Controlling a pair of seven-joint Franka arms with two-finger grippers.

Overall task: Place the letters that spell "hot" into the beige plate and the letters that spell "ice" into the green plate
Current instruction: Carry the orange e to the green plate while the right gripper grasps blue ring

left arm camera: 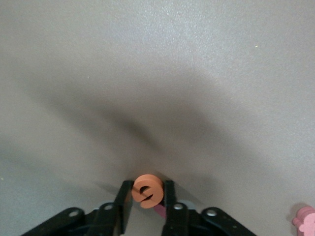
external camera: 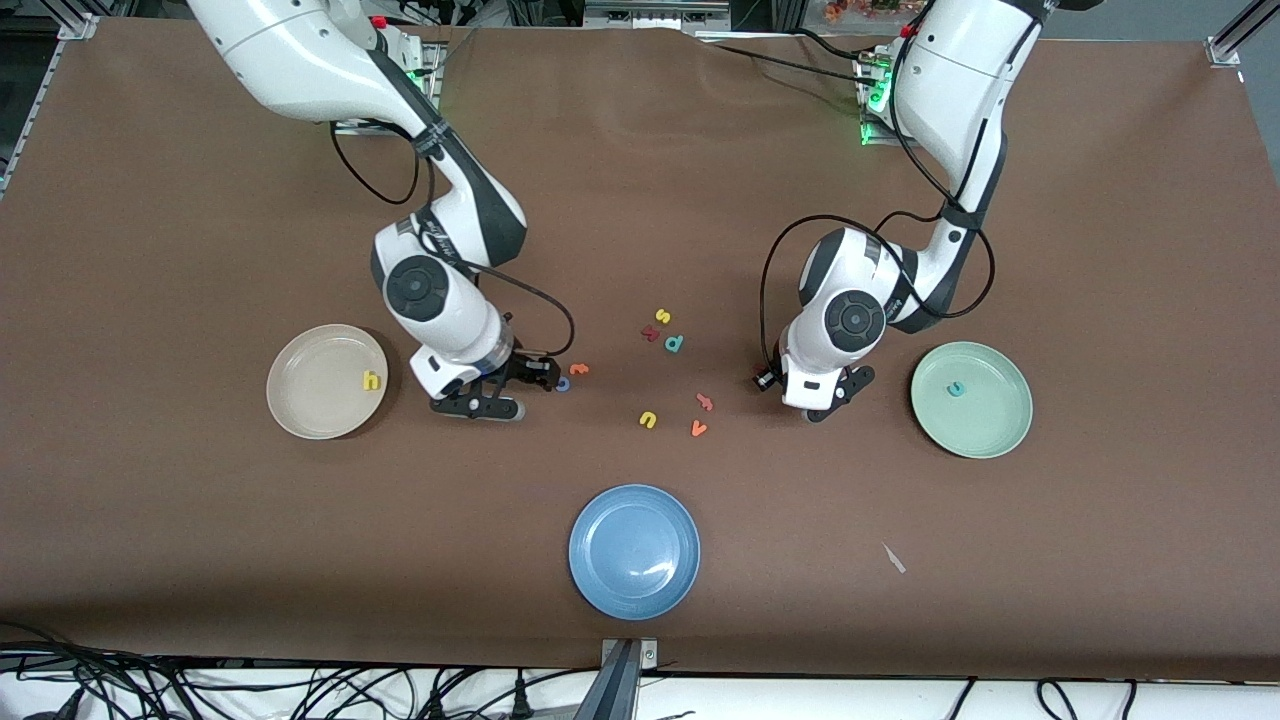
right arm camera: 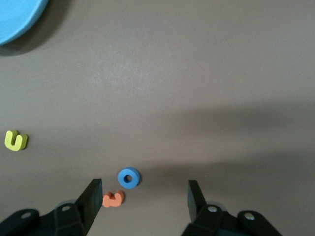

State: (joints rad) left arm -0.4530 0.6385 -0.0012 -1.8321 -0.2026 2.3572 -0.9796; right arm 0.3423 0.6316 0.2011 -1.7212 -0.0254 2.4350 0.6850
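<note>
My left gripper [left arm camera: 147, 194] is shut on the orange e [left arm camera: 147, 191], one finger against each side. A dark red sliver [left arm camera: 160, 211] shows under the e; I cannot tell which letter it is. In the front view this gripper [external camera: 826, 406] is low over the table beside the green plate [external camera: 985, 420], which holds the teal c [external camera: 957, 389]. My right gripper [right arm camera: 145, 196] is open above the table. The blue o [right arm camera: 129, 178] lies just past its fingertips and the orange m [right arm camera: 113, 198] beside one finger. The yellow h [external camera: 372, 380] lies in the beige plate [external camera: 310, 390].
A blue plate [external camera: 634, 551] sits near the front camera. Loose letters lie between the arms: yellow u [external camera: 648, 420], orange v [external camera: 698, 429], a reddish letter [external camera: 704, 402], teal d [external camera: 674, 343], yellow s [external camera: 662, 316], dark red letter [external camera: 651, 334].
</note>
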